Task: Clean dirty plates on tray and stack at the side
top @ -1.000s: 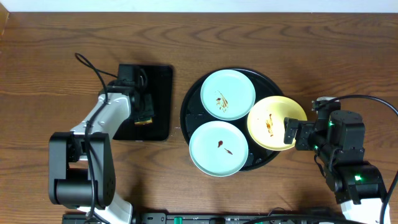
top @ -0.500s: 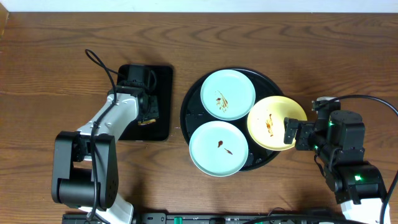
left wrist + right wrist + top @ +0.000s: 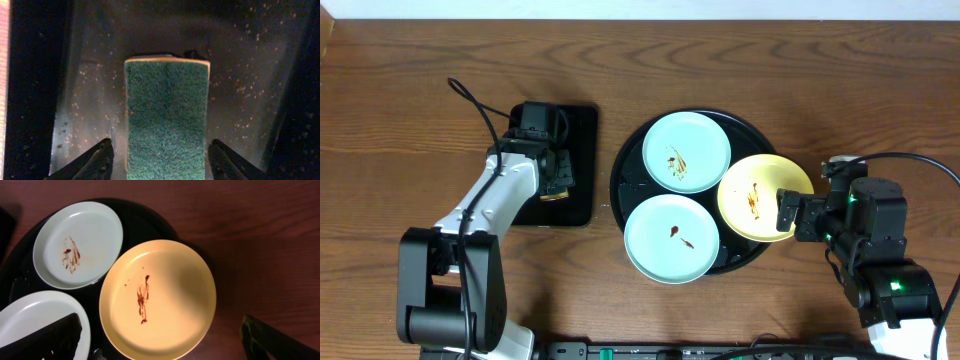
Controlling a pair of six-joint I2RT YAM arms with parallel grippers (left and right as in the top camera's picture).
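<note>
Plates sit three to the round black tray [image 3: 623, 165] at the middle of the overhead view. A mint-blue plate [image 3: 686, 150] lies at the top with a brown smear. A second mint-blue plate [image 3: 672, 238] lies at the bottom with a small dark spot, its lower edge reaching past the tray's rim. A yellow plate [image 3: 757, 190] lies at the right, streaked brown down its middle, its right edge out over the wood tabletop [image 3: 820, 70].

At that right edge the right gripper [image 3: 786, 212] stands spread wide. In its wrist view the two dark fingers [image 3: 67, 332] show at the lower corners with the yellow plate between them, and neither touches it.

At the left of the overhead view the left gripper [image 3: 556, 178] hangs over the rectangular black tray [image 3: 583, 130]. Its wrist view shows it spread too, one fingertip on each side of the green-faced sponge [image 3: 167, 115], with a gap on both sides. The sponge lies flat on the speckled tray floor.
</note>
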